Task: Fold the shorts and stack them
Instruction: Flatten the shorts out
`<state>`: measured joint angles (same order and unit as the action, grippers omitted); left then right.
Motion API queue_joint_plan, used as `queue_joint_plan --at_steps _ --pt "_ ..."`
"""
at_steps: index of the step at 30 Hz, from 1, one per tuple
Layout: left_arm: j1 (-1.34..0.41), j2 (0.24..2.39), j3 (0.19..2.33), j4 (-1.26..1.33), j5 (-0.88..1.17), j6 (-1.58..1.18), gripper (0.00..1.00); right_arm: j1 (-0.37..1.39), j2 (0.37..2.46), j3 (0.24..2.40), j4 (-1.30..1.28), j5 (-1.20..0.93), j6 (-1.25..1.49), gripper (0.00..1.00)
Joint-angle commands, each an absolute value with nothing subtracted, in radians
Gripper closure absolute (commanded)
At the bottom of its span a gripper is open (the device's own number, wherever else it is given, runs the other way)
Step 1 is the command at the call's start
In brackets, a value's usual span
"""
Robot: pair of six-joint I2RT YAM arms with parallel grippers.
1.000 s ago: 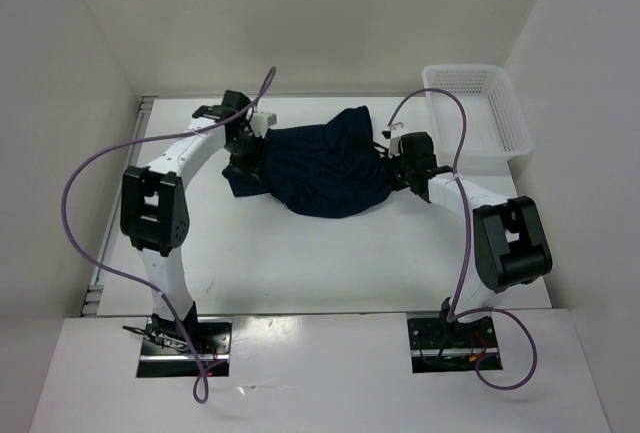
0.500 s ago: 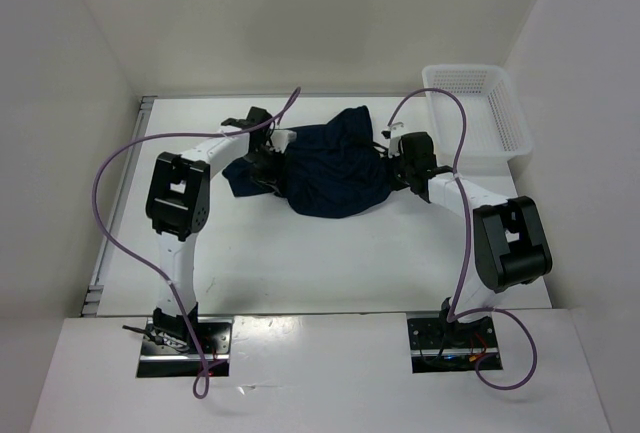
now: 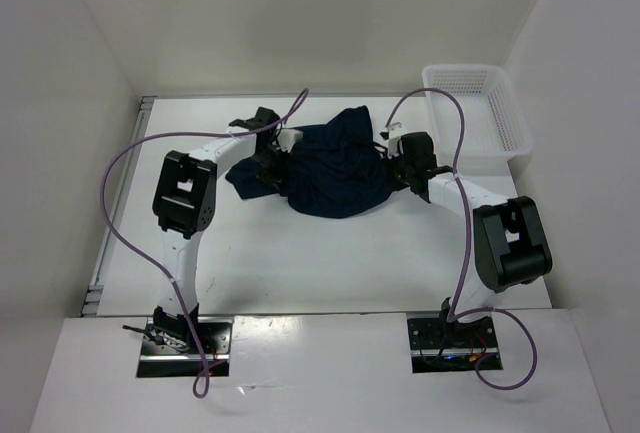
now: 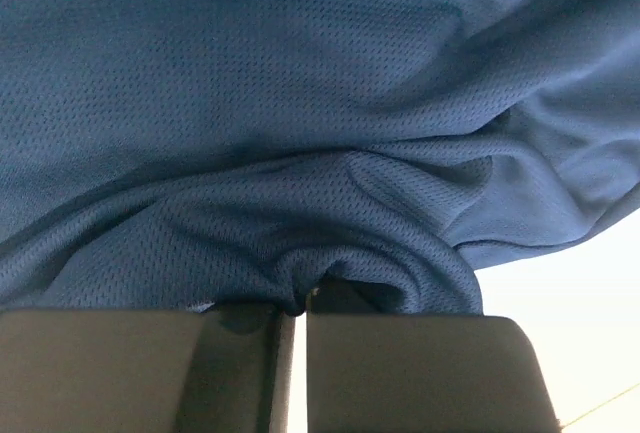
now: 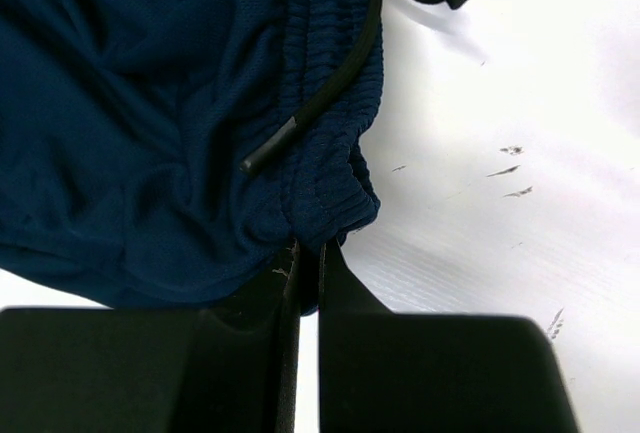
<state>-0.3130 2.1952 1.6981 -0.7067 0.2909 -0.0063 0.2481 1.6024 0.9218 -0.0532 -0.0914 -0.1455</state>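
So, L gripper (image 4: 295,305) is clamped tight on a pucker of the shorts (image 3: 335,168) at their front side, left of the middle. Shorts sit bunched on the table (image 3: 300,253) between our arms, no clean fold yet. R gripper (image 5: 306,258) is pinched closed on the waistband by the drawstring (image 5: 300,121), prob a real grip tho the view's tight. Fold + stack both left imo. Basket (image 3: 466,70) sits far right.
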Motion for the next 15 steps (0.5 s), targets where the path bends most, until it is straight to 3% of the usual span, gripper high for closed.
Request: queue_joint_plan --at_steps 1,4,9,15 --pt "-0.296 2.174 1.677 -0.759 0.269 0.0 0.99 0.247 1.574 0.931 -0.043 -0.098 -0.246 1.0" --pt "-0.223 2.024 1.558 -0.837 0.178 0.0 1.0 0.247 1.531 0.977 -0.264 -0.211 -0.488 1.0" --pt "-0.172 1.759 1.386 -1.073 -0.029 0.0 1.0 0.212 1.506 1.041 -0.522 -0.288 -0.643 1.0" --pt "-0.172 1.618 1.324 -1.293 -0.063 0.0 0.97 0.204 1.494 1.115 -0.722 -0.365 -0.753 1.0"
